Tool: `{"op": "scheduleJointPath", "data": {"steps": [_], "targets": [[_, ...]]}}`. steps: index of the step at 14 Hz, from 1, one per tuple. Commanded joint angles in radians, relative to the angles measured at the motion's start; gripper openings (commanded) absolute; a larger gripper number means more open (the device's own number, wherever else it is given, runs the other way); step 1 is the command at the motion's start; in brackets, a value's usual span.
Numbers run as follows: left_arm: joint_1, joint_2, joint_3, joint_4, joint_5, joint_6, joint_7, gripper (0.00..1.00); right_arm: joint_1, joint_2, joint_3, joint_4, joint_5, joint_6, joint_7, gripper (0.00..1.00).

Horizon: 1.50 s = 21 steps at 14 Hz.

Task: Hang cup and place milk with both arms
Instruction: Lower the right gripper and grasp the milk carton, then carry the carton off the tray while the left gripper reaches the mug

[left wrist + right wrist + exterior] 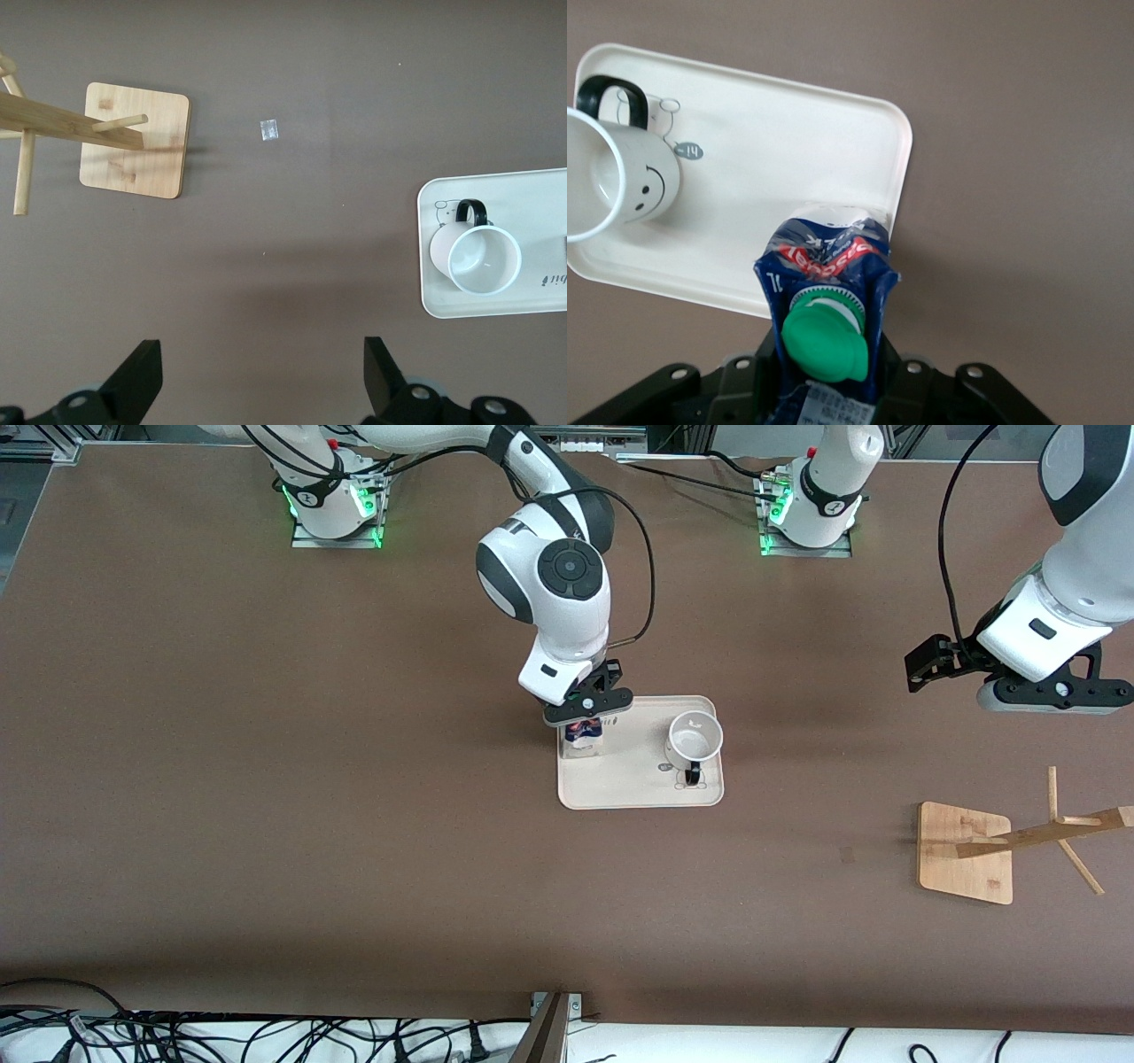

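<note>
The cream rectangular plastic tray (640, 790) at mid-table (354, 824) holds the white smiley-face mug (693, 741) and the blue-and-white green-capped milk carton (583, 732), which the right tool (586, 710) clamps; the left tool (257, 381) hangs spread wide and holding nothing over the table's left-arm end.

We see a brown table (266, 779), a white tray (638, 788) near its middle, a wooden mug rack (966, 850) on its square base toward the left arm's end, a small scrap (269, 130) between them
</note>
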Motion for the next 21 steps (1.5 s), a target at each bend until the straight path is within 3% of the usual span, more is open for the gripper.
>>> {"op": "scheduleJointPath", "data": {"steps": [1, 4, 7, 10, 16, 18, 21], "targets": [[0.004, 0.011, 0.001, 0.025, -0.01, -0.021, -0.001, 1.0, -0.02, -0.024, -0.004, 0.006, 0.019, -0.052, -0.001, 0.39], [0.01, 0.015, 0.001, 0.032, -0.012, -0.021, -0.001, 1.0, -0.077, -0.084, -0.001, 0.01, 0.024, -0.114, -0.051, 0.39], [0.005, 0.112, 0.001, 0.138, -0.01, -0.018, 0.009, 1.0, -0.154, -0.132, -0.003, 0.005, 0.022, -0.16, -0.151, 0.39], [-0.006, 0.138, -0.004, 0.144, -0.009, -0.028, 0.014, 1.0, -0.261, -0.168, -0.007, -0.009, 0.025, -0.209, -0.27, 0.39], [-0.064, 0.244, -0.135, 0.144, -0.041, 0.046, -0.109, 1.0, -0.508, -0.241, -0.009, -0.17, 0.042, -0.224, -0.637, 0.39], [-0.125, 0.313, -0.177, 0.138, -0.03, 0.13, -0.24, 1.0, -0.566, -0.256, -0.033, -0.225, 0.042, -0.209, -0.668, 0.39], [-0.237, 0.408, -0.175, 0.114, 0.011, 0.218, -0.334, 1.0, -0.571, -0.265, -0.096, -0.271, 0.042, -0.206, -0.676, 0.4]]}}
